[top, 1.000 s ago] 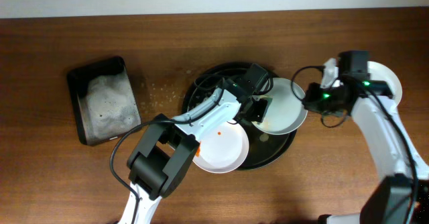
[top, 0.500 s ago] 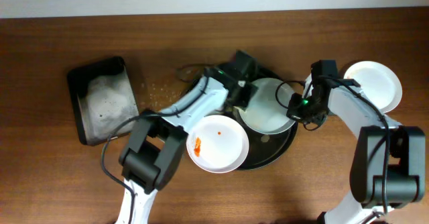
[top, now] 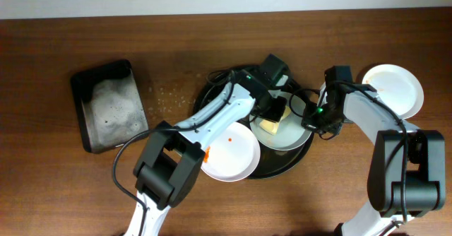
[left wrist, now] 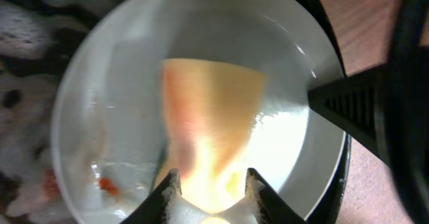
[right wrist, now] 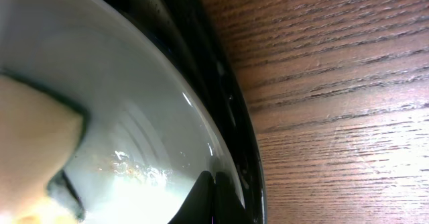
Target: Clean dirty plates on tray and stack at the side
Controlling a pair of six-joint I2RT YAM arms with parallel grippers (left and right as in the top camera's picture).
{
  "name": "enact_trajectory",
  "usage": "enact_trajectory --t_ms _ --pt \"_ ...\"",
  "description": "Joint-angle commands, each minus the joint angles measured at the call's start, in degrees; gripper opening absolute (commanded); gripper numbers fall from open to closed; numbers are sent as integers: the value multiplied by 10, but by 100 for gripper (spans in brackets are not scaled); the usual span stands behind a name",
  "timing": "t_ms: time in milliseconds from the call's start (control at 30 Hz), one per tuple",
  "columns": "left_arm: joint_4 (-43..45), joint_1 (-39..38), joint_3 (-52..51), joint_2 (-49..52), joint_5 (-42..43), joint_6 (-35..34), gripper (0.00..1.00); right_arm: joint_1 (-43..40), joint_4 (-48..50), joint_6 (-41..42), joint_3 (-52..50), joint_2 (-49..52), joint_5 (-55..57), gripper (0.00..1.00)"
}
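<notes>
A white plate (top: 295,133) lies in the right part of the round black tray (top: 214,95). My left gripper (top: 272,114) is partly open, with a yellow sponge (top: 269,124) between its fingers over this plate. In the left wrist view the sponge (left wrist: 208,117) covers the middle of the plate (left wrist: 87,83) in front of the gripper (left wrist: 211,184). My right gripper (top: 314,119) is shut on the plate's right rim; in the right wrist view it (right wrist: 216,192) pinches the plate (right wrist: 134,110). A second plate (top: 233,158) with orange stains overlaps the tray's front.
A clean white plate (top: 393,87) sits on the table at the far right. A black rectangular basin (top: 86,87) with foam stands at the left. The tray's rim (right wrist: 231,110) borders bare wood (right wrist: 335,83) on the right.
The right gripper moved down and brought the plate further over the tray. The left gripper swung away up-left, then came back and now has the sponge over the plate.
</notes>
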Motion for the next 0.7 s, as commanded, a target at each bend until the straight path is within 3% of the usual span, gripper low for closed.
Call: enact_trajectory --t_ms 0,267,367,400,667 --pt "22 -13 -28 1 -12 5 33 -5 -3 4 -6 9 28 4" --pt "104 -19 -93 50 -22 0 31 -5 -3 8 -6 9 28 4" --pt "104 -17 -93 60 -16 -7 2 -5 -3 8 -6 9 28 4" --pt "106 -17 -92 60 -19 -21 0 -5 -3 8 -6 9 28 4" --pt "78 16 -69 62 -91 -60 0 -5 -7 8 -6 9 28 4"
